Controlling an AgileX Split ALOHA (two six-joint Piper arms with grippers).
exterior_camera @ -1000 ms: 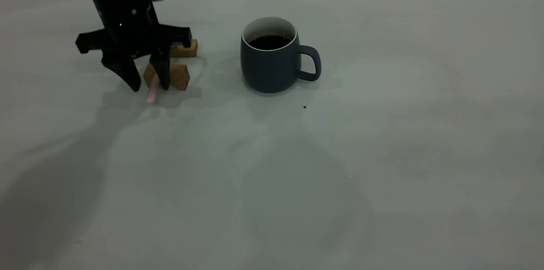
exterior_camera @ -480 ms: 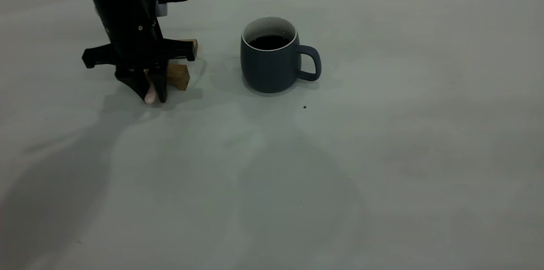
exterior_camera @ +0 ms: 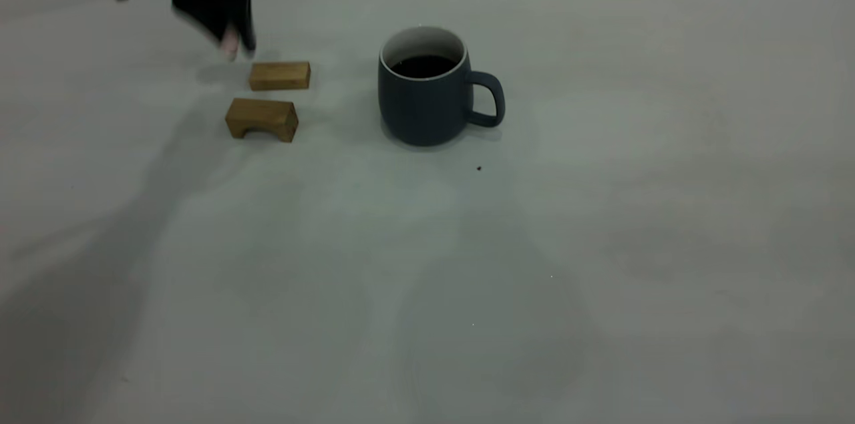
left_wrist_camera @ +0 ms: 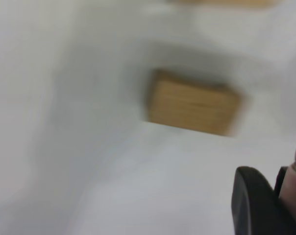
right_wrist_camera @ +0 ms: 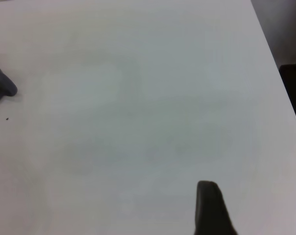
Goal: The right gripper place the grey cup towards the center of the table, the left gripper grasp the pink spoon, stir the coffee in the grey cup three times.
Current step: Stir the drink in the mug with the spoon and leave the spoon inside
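The grey cup (exterior_camera: 425, 100) stands near the middle of the table (exterior_camera: 601, 244), its handle to the right and dark coffee (exterior_camera: 422, 66) inside. My left gripper (exterior_camera: 232, 42) hangs in the air at the far left, above and behind the wooden blocks, shut on the pink spoon (exterior_camera: 229, 45), whose pale pink handle end pokes out below the fingers. The left wrist view has the pink spoon handle (left_wrist_camera: 291, 190) pressed against a black finger (left_wrist_camera: 251, 205). My right gripper (right_wrist_camera: 209, 208) is off to the right, far from the cup; a bit of the cup (right_wrist_camera: 1, 87) shows there.
Two brown wooden blocks lie left of the cup: a flat one (exterior_camera: 280, 75) farther back and an arched one (exterior_camera: 262, 119) nearer the front. One block (left_wrist_camera: 193, 107) lies near the middle of the left wrist view. A dark speck (exterior_camera: 479, 168) lies in front of the cup. The table's right edge (right_wrist_camera: 278, 68) is near the right arm.
The left gripper shut on the pink spoon at the blocks, then rose quickly up and back with it. The blocks now stand uncovered. The cup has not moved.
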